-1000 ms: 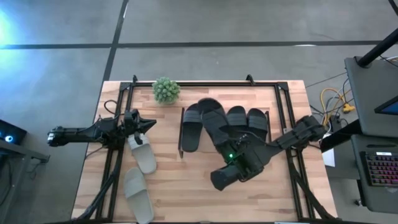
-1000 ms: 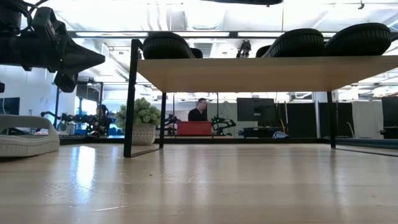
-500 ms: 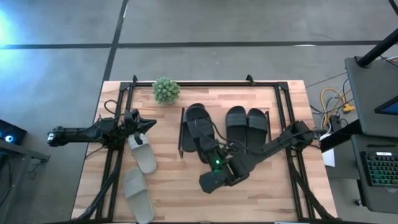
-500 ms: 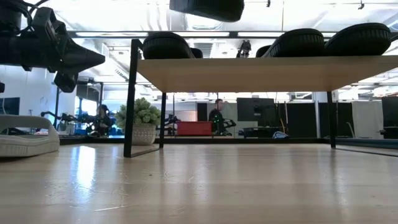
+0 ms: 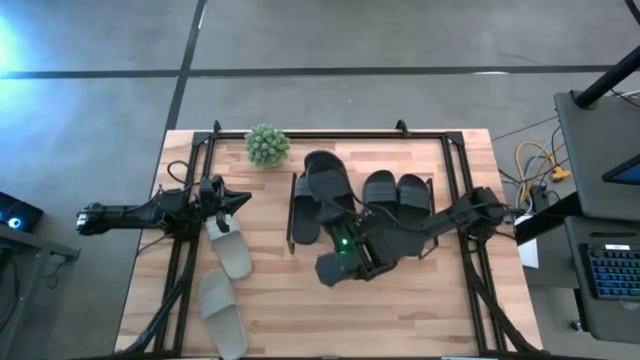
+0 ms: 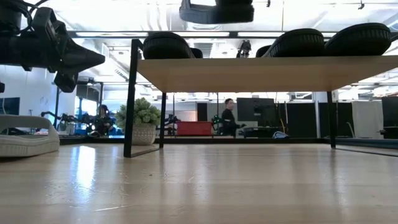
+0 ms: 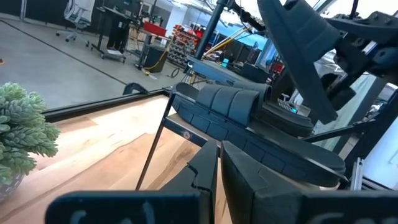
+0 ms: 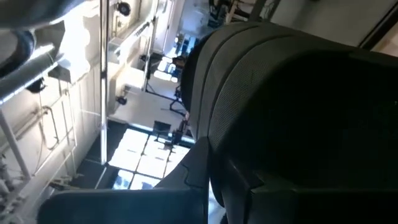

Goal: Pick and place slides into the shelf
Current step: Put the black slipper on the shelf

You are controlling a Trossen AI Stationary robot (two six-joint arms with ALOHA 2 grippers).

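Right gripper [image 5: 335, 215] clamped on a black slide [image 5: 328, 180], raised over the shelf [image 6: 261, 73].

Its fingertips are buried under the slide from overhead; the right wrist view is nearly filled by the dark strap. The low and left wrist views show the held slide hanging clear above the board, where three black slides [image 5: 397, 193] sit. Two pale slides [image 5: 229, 248] lie on the table. Left gripper [image 5: 245, 197], closed and empty, hovers beside them.
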